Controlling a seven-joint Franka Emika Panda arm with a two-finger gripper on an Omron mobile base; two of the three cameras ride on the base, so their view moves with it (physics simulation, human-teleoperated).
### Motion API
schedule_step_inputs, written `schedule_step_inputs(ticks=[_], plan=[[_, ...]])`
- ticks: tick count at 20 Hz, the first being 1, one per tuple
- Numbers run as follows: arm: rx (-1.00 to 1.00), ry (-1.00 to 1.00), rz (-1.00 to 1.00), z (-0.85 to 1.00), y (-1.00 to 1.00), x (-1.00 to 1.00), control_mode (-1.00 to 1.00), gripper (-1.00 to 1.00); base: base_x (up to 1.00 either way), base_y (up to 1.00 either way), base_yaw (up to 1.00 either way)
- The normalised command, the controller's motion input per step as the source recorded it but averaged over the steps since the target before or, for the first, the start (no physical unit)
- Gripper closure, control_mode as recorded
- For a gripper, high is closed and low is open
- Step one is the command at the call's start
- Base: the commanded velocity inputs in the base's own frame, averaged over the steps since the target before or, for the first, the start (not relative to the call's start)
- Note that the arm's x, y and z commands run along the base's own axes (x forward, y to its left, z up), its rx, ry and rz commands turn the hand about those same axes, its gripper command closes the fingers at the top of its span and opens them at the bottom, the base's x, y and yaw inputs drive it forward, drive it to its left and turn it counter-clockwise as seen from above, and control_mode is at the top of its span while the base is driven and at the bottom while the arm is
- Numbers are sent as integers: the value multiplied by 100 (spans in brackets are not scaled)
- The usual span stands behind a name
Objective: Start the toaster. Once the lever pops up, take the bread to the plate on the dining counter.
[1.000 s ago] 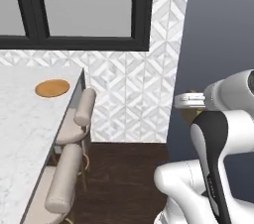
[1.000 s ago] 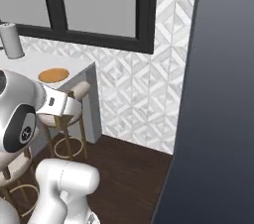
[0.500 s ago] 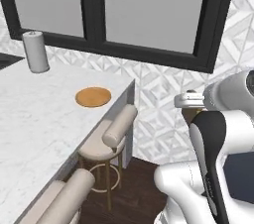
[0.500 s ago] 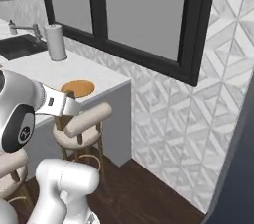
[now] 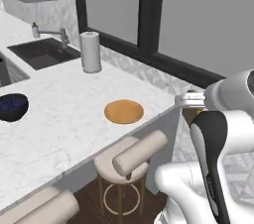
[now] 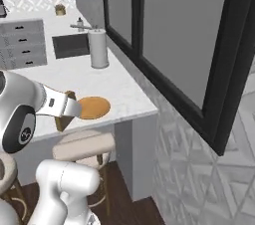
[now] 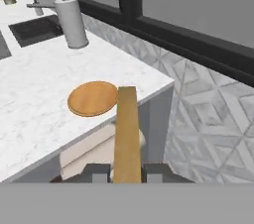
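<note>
Kitchen, dark-framed window behind, patterned tile below the sill.

Dining counter (image 5: 59, 119): one, white marble, overhanging edge, corner toward the robot.

Plate (image 5: 124, 111): one, round, tan-orange, bare, lying flat on the counter near its corner; also seen in the right base view (image 6: 93, 107) and the hand view (image 7: 93, 97).

Paper towel roll (image 5: 91, 52): one, white, upright on the counter beyond the plate, well apart from it.

Bowl (image 5: 11, 106): one, dark, at the left edge of the left base view, on the counter.

Sink (image 5: 44, 52): one, dark basin, with one faucet (image 5: 54, 32) beside it.

Stools (image 5: 129, 161): two with padded beige backs, tucked under the counter's edge.

Gripper (image 7: 126, 171): one; jaws narrow, clamped on the bread.

Bread (image 7: 127, 134): one thin golden-brown slice, held edge-on between the fingertips, off the counter's corner, its far end just beside the plate in the hand view, above a stool.
</note>
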Motion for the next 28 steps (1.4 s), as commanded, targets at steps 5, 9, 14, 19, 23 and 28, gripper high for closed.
schedule_step_inputs(ticks=[5,9,14,19,23,28], plan=[[0,0,0,0,0,0,100,100,98,-39,71],[0,0,0,0,0,0,100,100,65,-29,66],[0,0,0,0,0,0,100,100,40,-16,53],[0,0,0,0,0,0,100,100,18,0,18],[0,0,0,0,0,0,100,100,4,0,0],[0,0,0,0,0,0,100,100,3,0,0]])
